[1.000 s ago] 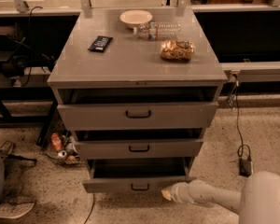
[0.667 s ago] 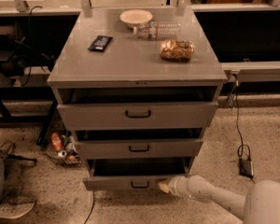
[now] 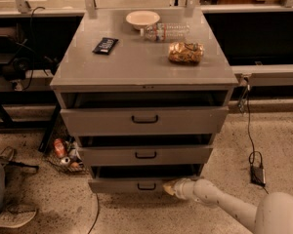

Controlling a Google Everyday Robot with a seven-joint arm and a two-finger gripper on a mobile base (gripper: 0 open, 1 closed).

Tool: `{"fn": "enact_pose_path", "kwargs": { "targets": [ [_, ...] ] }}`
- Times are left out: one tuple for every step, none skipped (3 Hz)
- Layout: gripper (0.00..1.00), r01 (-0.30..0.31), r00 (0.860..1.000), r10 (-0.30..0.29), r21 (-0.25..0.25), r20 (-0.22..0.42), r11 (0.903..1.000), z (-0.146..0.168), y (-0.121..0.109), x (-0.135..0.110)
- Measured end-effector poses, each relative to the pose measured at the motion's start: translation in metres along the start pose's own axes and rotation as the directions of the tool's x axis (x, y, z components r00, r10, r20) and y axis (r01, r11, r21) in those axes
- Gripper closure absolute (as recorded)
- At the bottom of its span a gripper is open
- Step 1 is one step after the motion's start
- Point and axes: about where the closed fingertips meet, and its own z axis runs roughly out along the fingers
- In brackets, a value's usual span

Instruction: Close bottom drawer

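Observation:
The bottom drawer (image 3: 122, 185) is the lowest of three drawers in the grey metal cabinet (image 3: 136, 67). Its short grey front carries a small black loop handle (image 3: 146, 186) and stands only slightly out from the cabinet. My gripper (image 3: 168, 187) is at the end of the white arm (image 3: 219, 204) that reaches in from the lower right. Its tip touches the drawer front just right of the handle.
The middle drawer (image 3: 145, 155) and the top drawer (image 3: 144, 119) also stand slightly out. On the cabinet top lie a bowl (image 3: 142, 18), a water bottle (image 3: 166, 32), a snack bag (image 3: 186, 52) and a dark packet (image 3: 105, 45). Cans (image 3: 63, 155) sit on the floor at left, a cable and adapter (image 3: 258, 174) at right.
My gripper has moved left and in against the bottom drawer's front. The drawer has slid back and now sticks out much less.

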Motion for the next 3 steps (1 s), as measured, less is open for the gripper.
{"fn": "enact_pose_path", "kwargs": {
  "targets": [
    [1.0,0.01,1.0,-0.01,-0.003,0.028,0.9999,0.005,-0.002,-0.012],
    [1.0,0.033,0.996,-0.032,-0.014,0.079,0.9993,0.016,-0.008,-0.038],
    [1.0,0.039,0.996,-0.038,-0.006,0.086,0.9992,0.014,-0.013,-0.042]
  ]
}}
